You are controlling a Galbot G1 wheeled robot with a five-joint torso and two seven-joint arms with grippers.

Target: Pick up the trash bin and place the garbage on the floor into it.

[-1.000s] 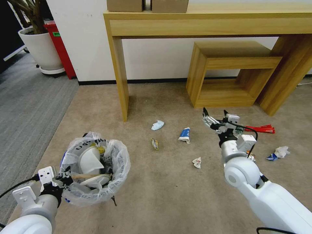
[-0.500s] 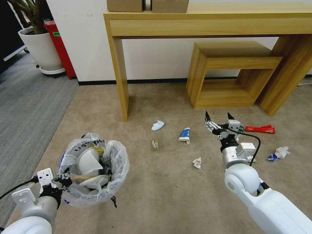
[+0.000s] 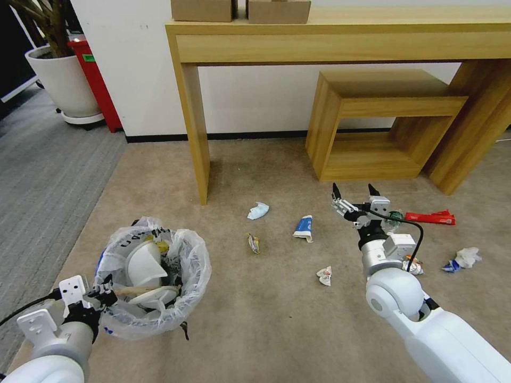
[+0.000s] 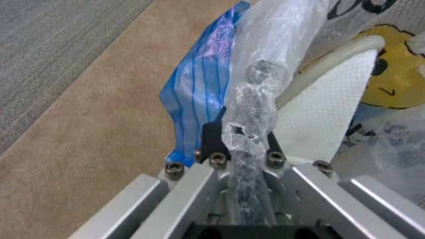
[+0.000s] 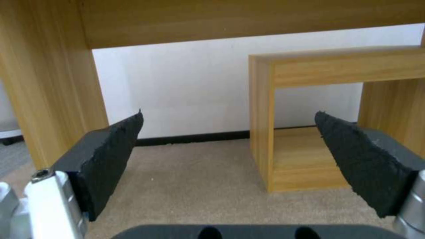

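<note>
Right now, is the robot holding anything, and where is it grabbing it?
The left tool is shut on the trash bin, pinching its bag-covered rim on its left side. The right tool is open and holds nothing.

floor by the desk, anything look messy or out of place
Yes: litter is scattered on the beige carpet: a blue-white wrapper, crumpled paper, a red packet. The left gripper grips the trash bin rim; the right gripper hovers open.
</note>
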